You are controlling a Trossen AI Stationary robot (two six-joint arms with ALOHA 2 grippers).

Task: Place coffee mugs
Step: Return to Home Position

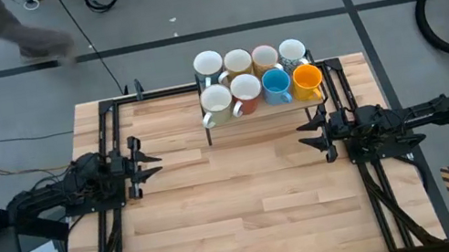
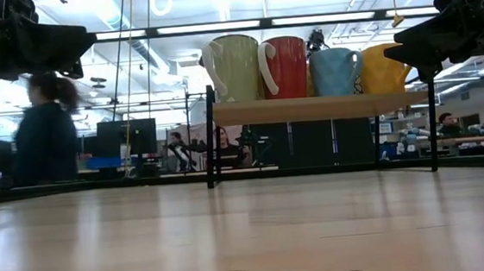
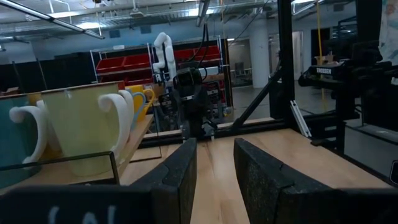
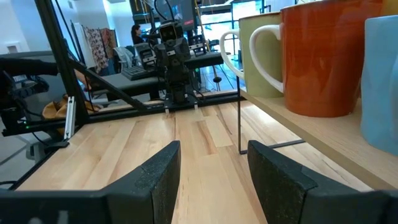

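High view, homing step by the look of it: eight coffee mugs (image 1: 245, 93) in two rows on the shelf (image 2: 318, 106) at the tabletop's (image 1: 239, 207) far edge, left hand (image 1: 155, 161) and right hand (image 1: 305, 135) spread, empty, well apart; next, probably only settling into rest.

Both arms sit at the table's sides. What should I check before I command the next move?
1. Eight mugs on shelf: ok.
2. Mugs upright, openings up: ok.
3. Left gripper open and empty: ok.
4. Right gripper open and empty: ok.
5. No mug left on table: ok.
6. Person away from table: ok, walking beyond its far edge.
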